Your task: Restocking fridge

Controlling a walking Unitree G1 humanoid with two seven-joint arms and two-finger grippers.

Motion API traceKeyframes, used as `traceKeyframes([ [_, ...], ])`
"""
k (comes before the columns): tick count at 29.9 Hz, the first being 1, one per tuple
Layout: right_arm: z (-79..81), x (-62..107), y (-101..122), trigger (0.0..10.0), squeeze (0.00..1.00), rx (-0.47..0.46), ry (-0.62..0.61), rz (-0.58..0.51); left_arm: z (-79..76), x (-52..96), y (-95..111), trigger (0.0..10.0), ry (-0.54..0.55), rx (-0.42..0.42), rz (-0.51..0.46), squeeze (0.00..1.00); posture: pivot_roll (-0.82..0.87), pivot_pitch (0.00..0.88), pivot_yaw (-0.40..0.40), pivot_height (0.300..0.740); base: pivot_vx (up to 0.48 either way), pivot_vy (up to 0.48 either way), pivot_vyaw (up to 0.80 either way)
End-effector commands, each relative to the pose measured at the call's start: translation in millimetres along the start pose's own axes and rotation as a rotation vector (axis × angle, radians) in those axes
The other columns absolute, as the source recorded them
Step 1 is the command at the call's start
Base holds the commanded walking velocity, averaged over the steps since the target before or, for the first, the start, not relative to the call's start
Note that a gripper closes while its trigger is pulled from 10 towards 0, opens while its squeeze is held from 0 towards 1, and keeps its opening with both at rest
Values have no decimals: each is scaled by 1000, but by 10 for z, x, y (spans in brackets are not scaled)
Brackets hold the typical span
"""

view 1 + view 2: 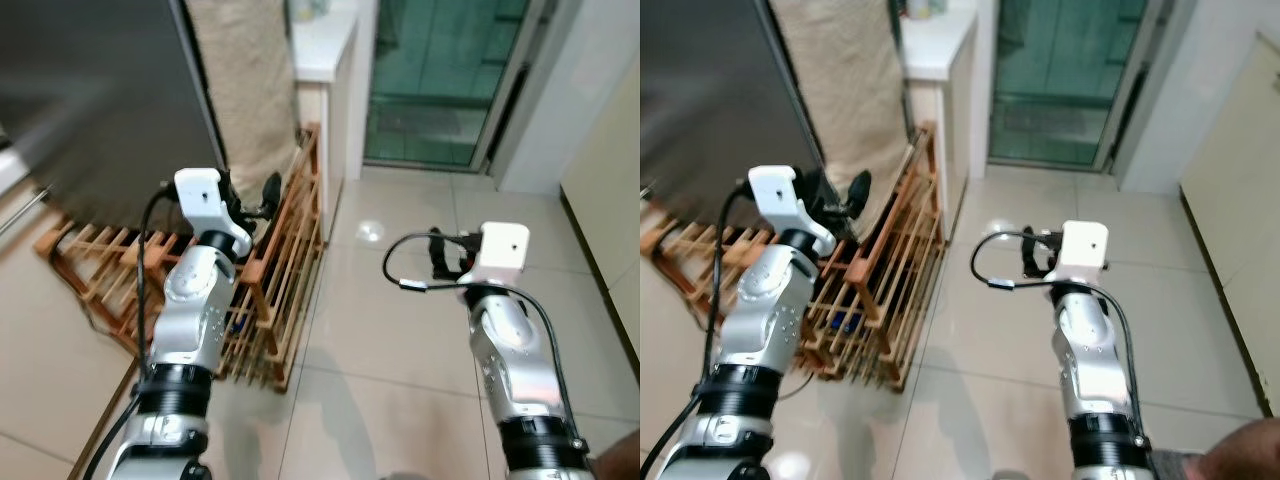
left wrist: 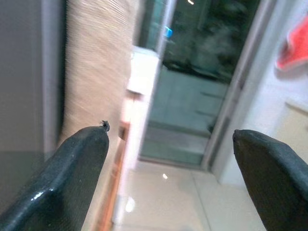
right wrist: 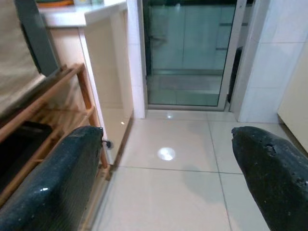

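Left hand point(image 1: 262, 197) spread empty over wooden rack point(image 1: 280, 270), right hand point(image 3: 168, 168) spread empty, fridge point(image 1: 90, 100) cropped, blurred

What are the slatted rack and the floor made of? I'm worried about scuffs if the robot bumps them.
The slatted rack looks like wood, perhaps bamboo: warm orange-brown slats with a light sheen. The floor seems to be glazed ceramic or stone tile: pale beige, grout lines, and a glossy reflection of a light. Both are judged by look only.
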State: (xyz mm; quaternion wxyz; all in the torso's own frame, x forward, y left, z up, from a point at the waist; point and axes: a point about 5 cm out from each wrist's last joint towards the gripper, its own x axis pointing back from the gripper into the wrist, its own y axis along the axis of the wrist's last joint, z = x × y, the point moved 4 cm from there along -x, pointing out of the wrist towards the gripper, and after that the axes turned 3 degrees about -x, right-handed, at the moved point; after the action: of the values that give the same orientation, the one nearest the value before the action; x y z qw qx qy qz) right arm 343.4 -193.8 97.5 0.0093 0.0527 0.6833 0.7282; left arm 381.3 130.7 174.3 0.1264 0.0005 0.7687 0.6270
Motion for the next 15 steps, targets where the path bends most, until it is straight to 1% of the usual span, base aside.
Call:
traceKeyframes([
  [1,212,-43,44,10000,0,-15,54,-16,336,44,69,10000,134,30,-11,0,-39,0,62,740,0,480,0],
  [3,221,-43,32,10000,0,-14,58,-12,389,60,90,10000,161,60,-23,0,-37,0,59,740,0,0,0],
  [6,231,-40,21,10000,0,-14,62,-9,424,78,93,10000,182,58,-22,0,-37,0,59,740,0,0,0],
  [7,243,-39,14,10000,0,-12,68,-7,436,86,90,10000,193,69,-21,0,-34,0,55,740,0,0,0],
  [11,247,-47,10,10000,0,-11,71,-5,404,68,104,10000,183,70,-22,0,-36,0,54,740,0,0,0],
  [13,253,-53,11,10000,0,-11,73,-5,356,33,86,10000,158,56,-2,0,-38,0,55,740,0,0,0],
  [14,259,-59,13,10000,0,-12,74,-5,296,-2,63,10000,124,36,20,0,-38,0,55,740,0,0,0],
  [15,259,-59,13,10000,0,-12,74,-5,296,-2,63,10000,124,36,20,0,-38,0,55,740,0,0,0],
])
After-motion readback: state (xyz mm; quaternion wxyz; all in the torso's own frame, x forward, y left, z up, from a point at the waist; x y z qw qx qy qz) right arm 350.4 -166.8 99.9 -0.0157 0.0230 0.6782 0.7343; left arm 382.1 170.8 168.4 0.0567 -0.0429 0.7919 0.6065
